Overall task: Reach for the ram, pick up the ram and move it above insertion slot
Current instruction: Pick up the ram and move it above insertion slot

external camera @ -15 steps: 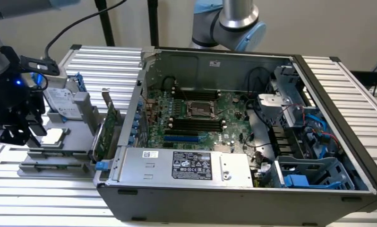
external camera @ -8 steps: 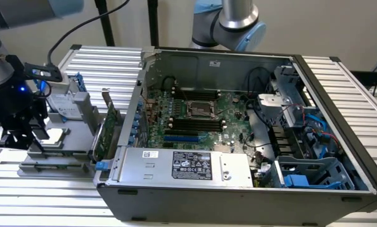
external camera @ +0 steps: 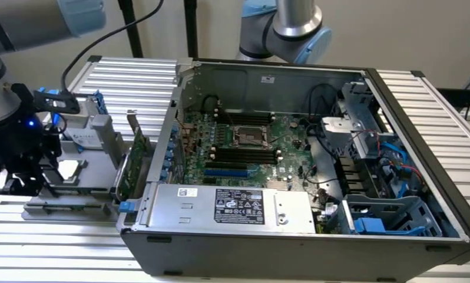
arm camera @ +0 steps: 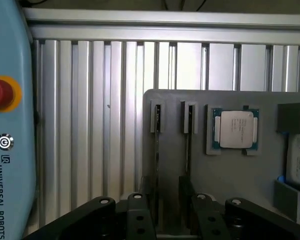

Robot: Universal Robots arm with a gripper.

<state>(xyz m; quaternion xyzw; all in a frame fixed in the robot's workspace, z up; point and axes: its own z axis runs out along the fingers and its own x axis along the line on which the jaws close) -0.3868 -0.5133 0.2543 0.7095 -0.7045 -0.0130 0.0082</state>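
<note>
A plain pale beige wall (external camera: 423, 29) runs across the exterior view from 10 to 2 o'clock. Two black stand poles (external camera: 190, 26) rise before it near 11 o'clock. A table (external camera: 62, 259) of ribbed aluminium slats, evenly lit, spreads from 3 through 6 to 9 o'clock.

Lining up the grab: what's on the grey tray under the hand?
The grey tray carries two slotted holders, each with a thin board edge-on, probably the ram, plus a CPU in a recess. The hand hides one end of each holder.
</note>
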